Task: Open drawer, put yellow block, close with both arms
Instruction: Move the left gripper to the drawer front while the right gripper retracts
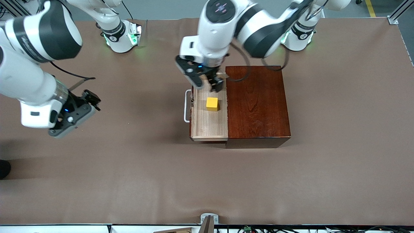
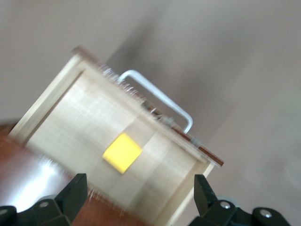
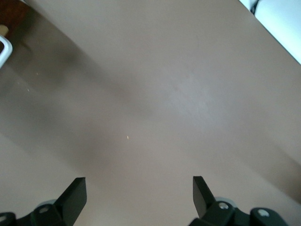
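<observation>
We count two arms, two grippers, one drawer, one box and one yellow block on the brown table (image 1: 323, 181). The drawer (image 1: 208, 124) stands pulled out of the dark mahogany box (image 1: 257, 103) toward the right arm's end of the table, its white handle (image 1: 186, 106) leading. The single yellow block (image 1: 212, 104) sits on the pale tray floor, touching no wall that we can see.

The left gripper (image 1: 207, 81) hangs over the drawer's end farther from the front camera, with the block just below and ahead of it. In the left wrist view its fingers (image 2: 75, 190) are spread wide and hold nothing, and the block (image 2: 122, 152) lies between and past them on the tray (image 2: 70, 127), with the handle (image 2: 160, 96) farther out still.

The right gripper (image 1: 81, 108) hovers over bare table well apart from the drawer, toward the right arm's end, and is moving. Its fingers (image 3: 75, 193) are likewise spread wide and empty.

Much is cut off. The left arm covers the drawer's corner under its gripper and part of the box's top edge. The left wrist view is smeared, so the drawer's front edge is hard to make out. The right wrist view catches only a sliver of handle (image 3: 4, 49) and a dark corner at its edge.
</observation>
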`<action>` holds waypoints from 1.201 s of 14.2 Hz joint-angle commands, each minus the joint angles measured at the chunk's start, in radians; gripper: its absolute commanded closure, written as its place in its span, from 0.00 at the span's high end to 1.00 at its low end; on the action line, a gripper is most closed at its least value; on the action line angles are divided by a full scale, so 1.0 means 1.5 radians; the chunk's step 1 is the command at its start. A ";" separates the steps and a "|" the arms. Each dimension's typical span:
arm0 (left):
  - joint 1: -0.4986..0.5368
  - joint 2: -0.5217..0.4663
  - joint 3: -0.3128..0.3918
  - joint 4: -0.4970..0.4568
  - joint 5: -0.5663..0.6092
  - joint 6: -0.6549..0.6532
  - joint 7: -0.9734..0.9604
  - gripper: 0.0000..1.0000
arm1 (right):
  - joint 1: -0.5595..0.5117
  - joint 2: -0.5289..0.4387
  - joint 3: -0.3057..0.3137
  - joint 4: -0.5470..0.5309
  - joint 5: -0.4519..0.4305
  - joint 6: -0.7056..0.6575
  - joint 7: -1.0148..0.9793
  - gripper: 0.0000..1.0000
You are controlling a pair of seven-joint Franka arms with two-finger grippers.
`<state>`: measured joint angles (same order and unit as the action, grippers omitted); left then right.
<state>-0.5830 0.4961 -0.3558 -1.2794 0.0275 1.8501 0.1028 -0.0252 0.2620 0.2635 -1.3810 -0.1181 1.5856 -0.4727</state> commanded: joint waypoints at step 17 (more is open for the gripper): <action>-0.164 0.197 0.161 0.046 0.007 0.246 0.346 1.00 | 0.004 -0.193 -0.207 -0.153 0.095 -0.045 0.216 1.00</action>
<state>-0.8156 0.7693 -0.1222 -1.2423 0.0278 2.2147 0.6098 -0.0167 0.0282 -0.0527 -1.5580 0.0010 1.5198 -0.2170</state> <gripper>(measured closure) 0.000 0.000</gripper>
